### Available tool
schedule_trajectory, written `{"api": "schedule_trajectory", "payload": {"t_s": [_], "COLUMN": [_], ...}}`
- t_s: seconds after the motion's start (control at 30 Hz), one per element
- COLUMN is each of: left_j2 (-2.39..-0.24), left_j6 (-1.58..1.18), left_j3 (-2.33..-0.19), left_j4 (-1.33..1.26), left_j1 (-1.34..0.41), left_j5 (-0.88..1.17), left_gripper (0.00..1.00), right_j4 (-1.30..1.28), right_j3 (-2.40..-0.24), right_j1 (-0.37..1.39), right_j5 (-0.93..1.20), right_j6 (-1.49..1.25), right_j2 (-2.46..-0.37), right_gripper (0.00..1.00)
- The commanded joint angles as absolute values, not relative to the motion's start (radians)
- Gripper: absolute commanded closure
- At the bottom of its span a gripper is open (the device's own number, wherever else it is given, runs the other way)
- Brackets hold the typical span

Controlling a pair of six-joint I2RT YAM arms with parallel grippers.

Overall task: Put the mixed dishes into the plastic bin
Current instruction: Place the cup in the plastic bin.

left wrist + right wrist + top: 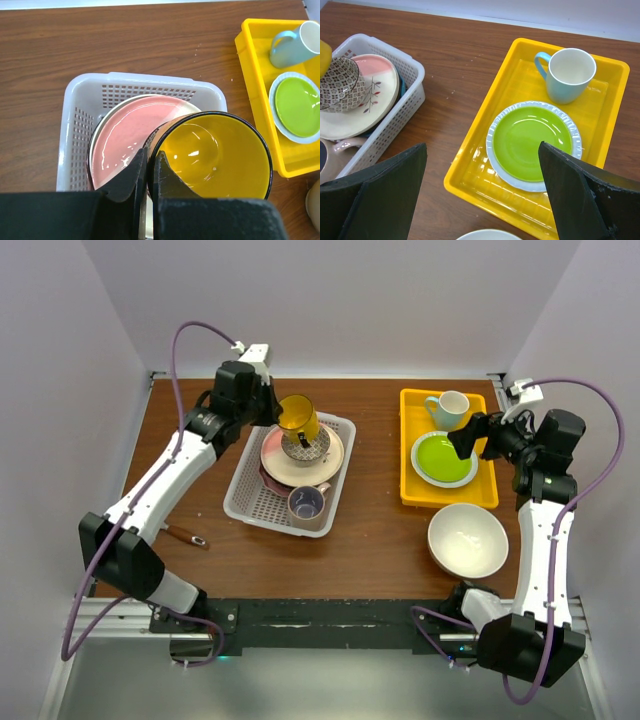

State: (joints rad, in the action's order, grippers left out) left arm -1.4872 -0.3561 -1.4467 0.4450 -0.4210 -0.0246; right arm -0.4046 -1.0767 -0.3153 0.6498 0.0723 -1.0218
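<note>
Left pincer (150, 175): mine, clamped on the rim of the yellow mug (215, 155). The mug is tilted, mouth to the camera, glossy yellow inside with a dark rim. Bin (145, 77): directly beneath the mug, centre left of the overhead frame, long axis running roughly top to bottom. It holds stacked plates (125, 135), a patterned bowl (305, 445) under the mug and a beige mug (306, 503) at the lower end. Right pincer (480, 195): wide apart, empty, over the yellow tray (470, 165). Cream bowl (468, 540): lower right, nearer my right arm.
</note>
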Motion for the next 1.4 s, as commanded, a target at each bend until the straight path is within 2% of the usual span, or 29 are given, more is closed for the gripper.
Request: {"api": "schedule_trajectory", "payload": {"t_s": [0.0, 0.83, 0.93, 1.03, 1.2, 1.37], "left_j2": [-1.5, -1.612, -1.62, -1.617, -1.611, -1.586], "left_j6": [-0.353, -0.322, -0.321, -0.322, -0.321, -0.322], "left_j3": [-1.531, -1.557, -1.563, -1.565, -1.569, -1.569], "left_j4": [0.382, 0.443, 0.451, 0.456, 0.457, 0.456], "left_j1": [-0.42, -0.422, -0.422, -0.422, -0.422, -0.422], "left_j5": [0.023, 0.032, 0.032, 0.028, 0.023, 0.015], "left_gripper": [1.0, 1.0, 0.95, 0.82, 0.72, 0.53], "right_j4": [-0.391, -0.39, -0.391, -0.39, -0.391, -0.393], "right_j3": [-1.075, -1.075, -1.075, -1.075, -1.075, -1.075], "right_j1": [-0.321, -0.322, -0.321, -0.322, -0.321, -0.321], "right_j5": [0.678, 0.68, 0.683, 0.683, 0.683, 0.684], "right_j6": [0.086, 0.084, 0.084, 0.084, 0.084, 0.087], "right_j2": [-1.017, -1.014, -1.014, -1.012, -1.012, -1.012], "right_gripper": [0.03, 0.03, 0.03, 0.03, 0.03, 0.03]}}
